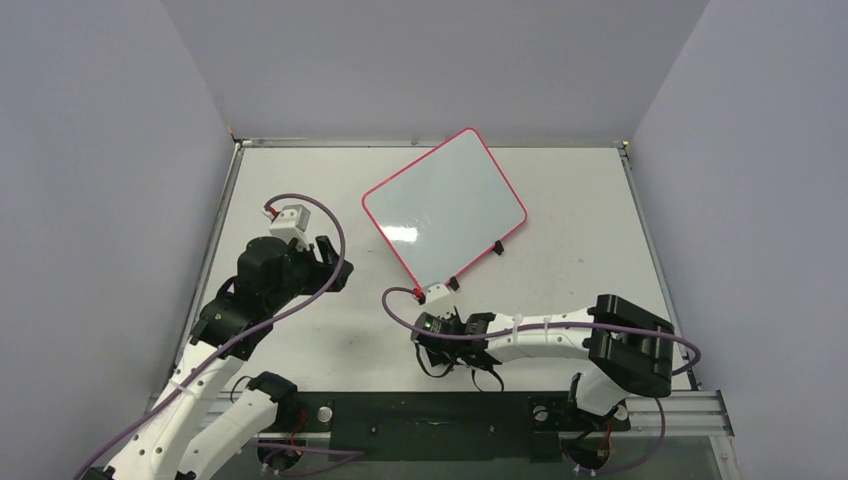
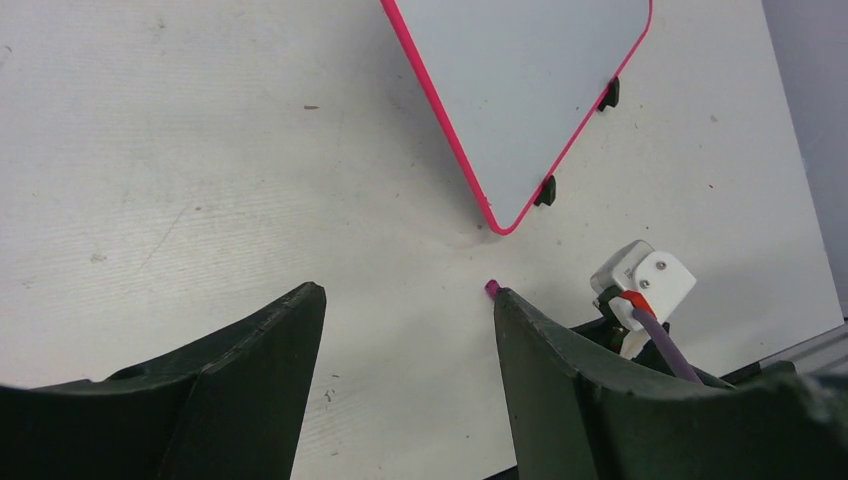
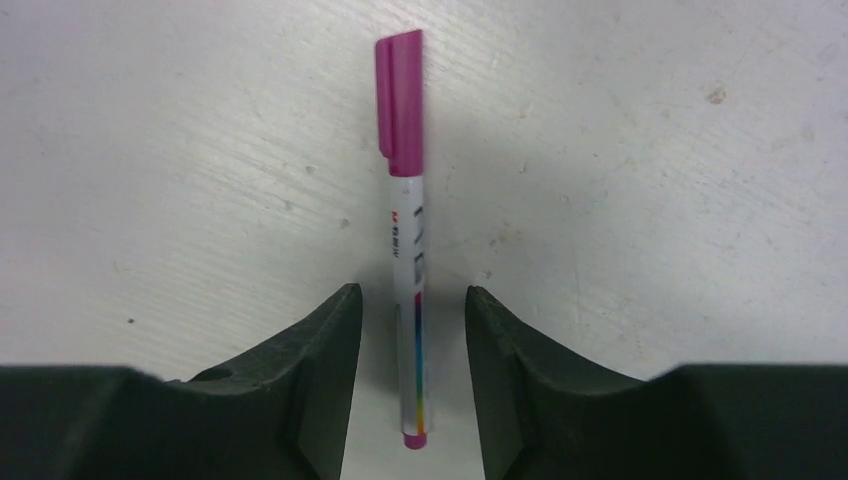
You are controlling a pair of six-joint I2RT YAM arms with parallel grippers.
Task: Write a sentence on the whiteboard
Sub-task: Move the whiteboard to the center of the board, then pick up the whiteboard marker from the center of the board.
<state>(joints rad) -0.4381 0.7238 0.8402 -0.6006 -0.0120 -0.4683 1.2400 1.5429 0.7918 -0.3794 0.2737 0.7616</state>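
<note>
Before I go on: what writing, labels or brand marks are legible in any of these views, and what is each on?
Nothing can be read for certain.
On the marker pen: small red print and dark marks along the white barrel, too blurred to read.
On the whiteboard: blank, no writing on it yet.
Nothing else in view carries readable text.

Marker point(image 3: 405, 250) on table point(image 1: 590, 260), just before whiteboard point(image 1: 445, 205) corner.

Glossy, smooth whiteboard point(image 1: 445, 205); the tabletop point(image 1: 580, 230) beneath it looks matt and scuffed; the marker point(image 3: 407, 240) is smooth plastic.
</note>
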